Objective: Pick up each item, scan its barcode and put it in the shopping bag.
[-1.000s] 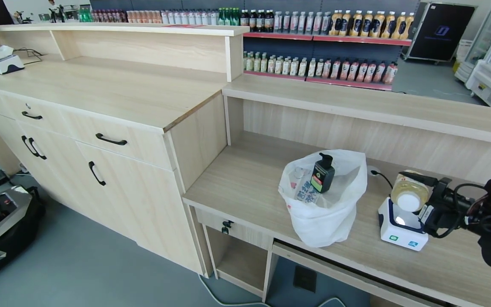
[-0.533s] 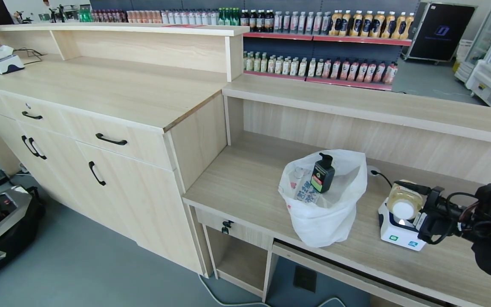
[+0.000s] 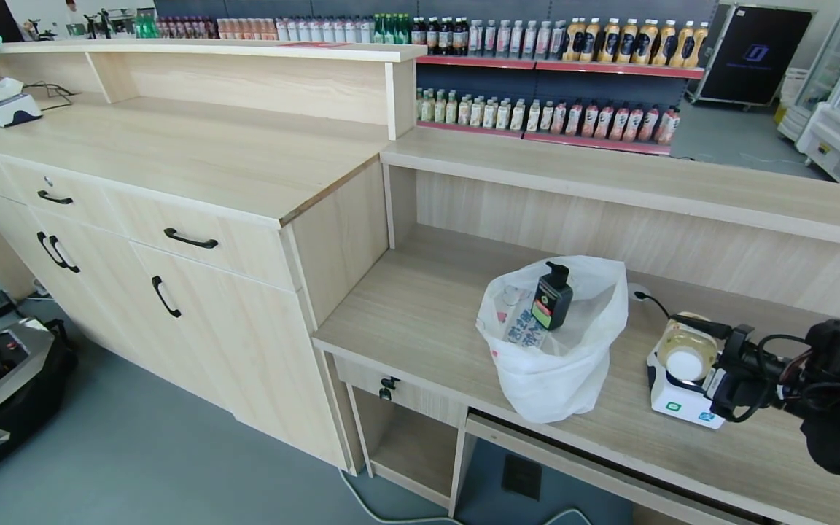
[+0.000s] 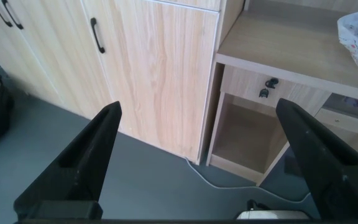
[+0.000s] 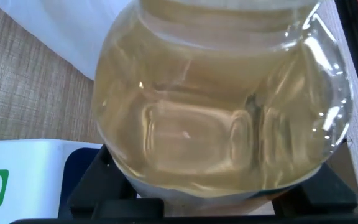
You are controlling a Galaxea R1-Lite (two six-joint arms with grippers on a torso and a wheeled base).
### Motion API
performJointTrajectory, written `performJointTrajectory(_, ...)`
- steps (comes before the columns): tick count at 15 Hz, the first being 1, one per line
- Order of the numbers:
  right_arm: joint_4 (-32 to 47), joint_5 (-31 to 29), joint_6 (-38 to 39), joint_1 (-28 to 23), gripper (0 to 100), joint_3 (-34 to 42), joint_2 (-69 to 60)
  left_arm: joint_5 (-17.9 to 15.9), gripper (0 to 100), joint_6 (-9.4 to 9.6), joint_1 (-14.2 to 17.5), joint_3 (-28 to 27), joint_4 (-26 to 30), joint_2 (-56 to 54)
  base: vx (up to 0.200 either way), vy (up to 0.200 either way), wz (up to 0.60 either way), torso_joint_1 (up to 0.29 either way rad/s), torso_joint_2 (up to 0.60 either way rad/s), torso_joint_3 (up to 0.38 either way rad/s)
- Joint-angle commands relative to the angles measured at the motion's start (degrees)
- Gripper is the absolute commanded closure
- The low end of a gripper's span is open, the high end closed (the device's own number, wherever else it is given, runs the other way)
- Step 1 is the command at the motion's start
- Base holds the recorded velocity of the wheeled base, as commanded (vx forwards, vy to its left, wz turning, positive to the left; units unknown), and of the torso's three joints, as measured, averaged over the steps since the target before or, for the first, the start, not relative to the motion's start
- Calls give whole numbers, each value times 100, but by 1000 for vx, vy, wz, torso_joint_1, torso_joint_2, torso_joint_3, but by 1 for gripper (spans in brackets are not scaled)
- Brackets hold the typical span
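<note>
Probable step in hand: barcode scan. The right gripper (image 3: 708, 357), fingers clamped on the bottle (image 3: 682, 348), holds it just above the scanner (image 3: 675, 405) (near the shopping bag (image 3: 558, 379)). The next move calls for carrying it over the bag's open mouth, then releasing. The left gripper (image 4: 197, 106) has its fingers apart and is empty.

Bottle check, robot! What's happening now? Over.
Right gripper shut on bottle, over the scanner. Left gripper open, low by cabinet. Shopping bag alongside, nothing between.

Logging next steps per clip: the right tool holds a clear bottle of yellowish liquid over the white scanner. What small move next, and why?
Probably lift the clear bottle toward the open white plastic bag: the right tool grips it just above the white scanner, bag alongside.
</note>
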Motion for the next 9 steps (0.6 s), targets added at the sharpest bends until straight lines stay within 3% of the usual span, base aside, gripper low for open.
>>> performJointTrajectory(1, 23, 0, 3, -3, 100, -3, 29, 0, 0, 2, 4, 0, -1, 0, 0, 0, 0, 0, 0, 0)
performJointTrajectory(7, 14, -9, 3, -30, 100, -29, -191, 0, 0, 2, 4, 0, -1, 0, 0, 0, 0, 0, 0, 0)
performJointTrajectory(9, 234, -52, 486, -30, 100, -170, -595, 0, 0, 2, 4, 0, -1, 0, 0, 0, 0, 0, 0, 0)
